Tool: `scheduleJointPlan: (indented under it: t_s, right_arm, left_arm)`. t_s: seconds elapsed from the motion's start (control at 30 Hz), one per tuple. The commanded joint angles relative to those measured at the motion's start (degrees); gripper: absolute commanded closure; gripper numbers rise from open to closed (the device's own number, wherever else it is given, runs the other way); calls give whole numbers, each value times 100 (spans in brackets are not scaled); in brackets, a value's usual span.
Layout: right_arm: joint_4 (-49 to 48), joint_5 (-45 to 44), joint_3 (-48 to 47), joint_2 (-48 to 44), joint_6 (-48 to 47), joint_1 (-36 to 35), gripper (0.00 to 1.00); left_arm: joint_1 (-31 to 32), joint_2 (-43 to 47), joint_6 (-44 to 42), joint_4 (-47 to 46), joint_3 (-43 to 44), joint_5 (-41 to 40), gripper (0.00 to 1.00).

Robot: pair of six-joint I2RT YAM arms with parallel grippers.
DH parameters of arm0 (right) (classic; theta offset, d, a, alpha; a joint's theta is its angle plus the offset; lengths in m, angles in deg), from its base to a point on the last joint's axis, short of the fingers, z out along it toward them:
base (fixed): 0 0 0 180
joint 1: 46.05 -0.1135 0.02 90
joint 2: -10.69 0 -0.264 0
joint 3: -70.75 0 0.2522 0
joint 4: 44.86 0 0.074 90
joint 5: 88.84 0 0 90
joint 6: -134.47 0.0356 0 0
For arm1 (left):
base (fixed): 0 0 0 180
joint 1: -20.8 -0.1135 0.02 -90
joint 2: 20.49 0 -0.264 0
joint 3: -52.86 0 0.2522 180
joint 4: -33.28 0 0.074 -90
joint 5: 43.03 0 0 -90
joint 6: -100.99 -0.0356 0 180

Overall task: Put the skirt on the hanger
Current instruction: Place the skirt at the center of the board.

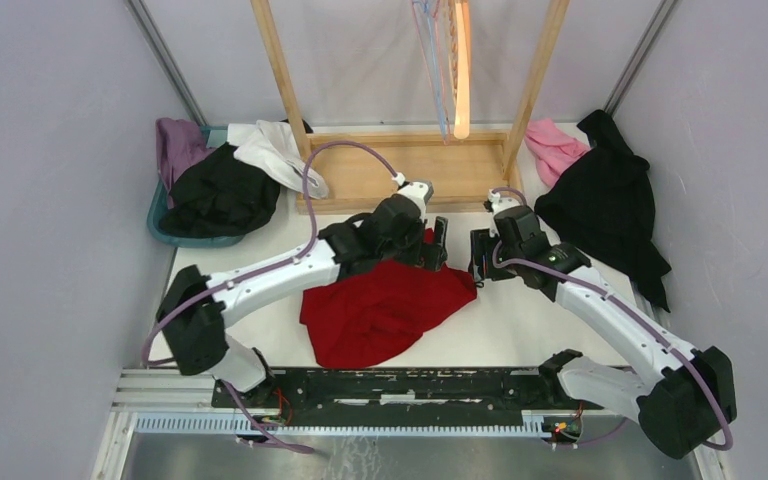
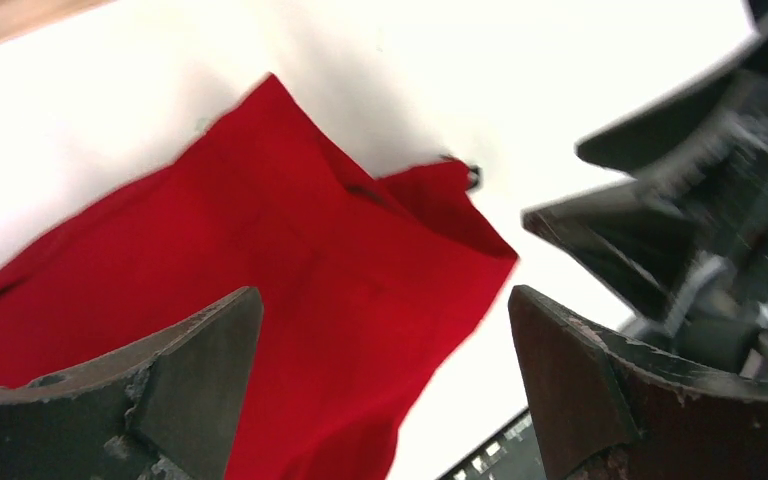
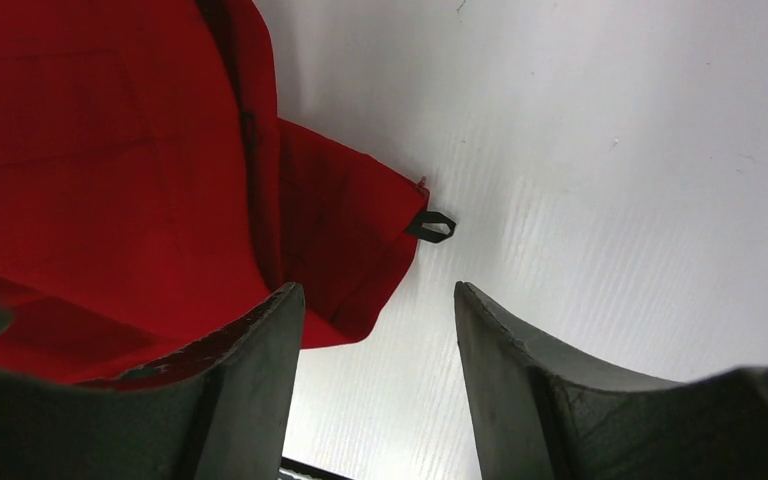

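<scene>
A red skirt (image 1: 380,305) lies spread flat on the white table in the middle. It also shows in the left wrist view (image 2: 260,290) and in the right wrist view (image 3: 110,170), where a small black loop (image 3: 430,226) sticks out at its corner. My left gripper (image 1: 437,243) is open and empty above the skirt's far right edge. My right gripper (image 1: 479,258) is open and empty just right of that corner, facing the left gripper. Coloured hangers (image 1: 440,60) hang from the wooden rack (image 1: 405,165) at the back.
A teal bin (image 1: 175,215) at the back left holds black, white and purple clothes. A black garment (image 1: 605,205) and a pink one (image 1: 553,145) lie at the back right. The rack's base frame stands right behind both grippers.
</scene>
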Motion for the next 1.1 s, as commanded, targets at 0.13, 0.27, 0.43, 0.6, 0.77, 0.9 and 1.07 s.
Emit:
scheduleJointPlan:
  t_s: [0.13,0.27,0.43,0.6,0.77,0.9,1.07]
  right_arm:
    - [-613,63,-79,448,84,166,38]
    - [-775,298,18,560,148,290,39]
    - [-915,460,157,518,171,405,39]
    - [-983,557,227,507,167,487,39]
    - [-1026,666,280,481,163,559,39]
    - [-1051,723,310,421,165,600,39]
    - [-1064,777,359,364,157,644,39]
  left_arm:
    - [-305,-1859,-647,613,1565,-824,1]
    - [-505,-2240,-626,760,1912,-938,1]
    - [-609,-2473,-682,963,2204,-1115,0]
    - [-608,-2695,-758,1190,2435,-1443,5]
    - [-550,-2973,-854,1532,2781,-1833,6]
    - [-459,-3202,-925,1784,3043,-2073,6]
    - [-432,-3391,-948,1983,3250,-2230,6]
